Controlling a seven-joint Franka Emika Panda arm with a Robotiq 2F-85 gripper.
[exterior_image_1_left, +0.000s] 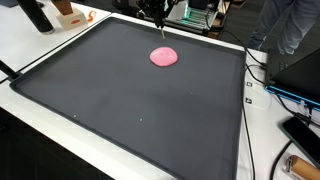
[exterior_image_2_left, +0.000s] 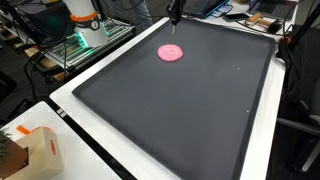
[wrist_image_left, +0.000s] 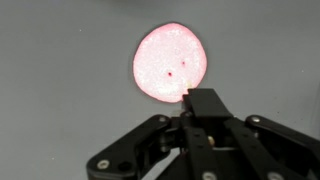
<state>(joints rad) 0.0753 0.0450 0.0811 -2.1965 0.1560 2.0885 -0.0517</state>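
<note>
the pink disc (wrist_image_left: 170, 62) is seen just ahead of the claw (wrist_image_left: 203, 97), up-left in the wrist view; it's round, no long axis. claw's pressed together on a thin stick.

Pink disc (wrist_image_left: 170, 62), paler at its centre, flecked with a few dark red dots; mat (exterior_image_1_left: 120, 110) beneath it uniform dark grey; gripper (wrist_image_left: 203, 97) over the mat black; table (exterior_image_1_left: 35, 45) bordering the mat white; cardboard box (exterior_image_2_left: 35, 150) beyond the mat's corner tan.

Gripper (exterior_image_1_left: 157, 14) half beyond top edge
</note>
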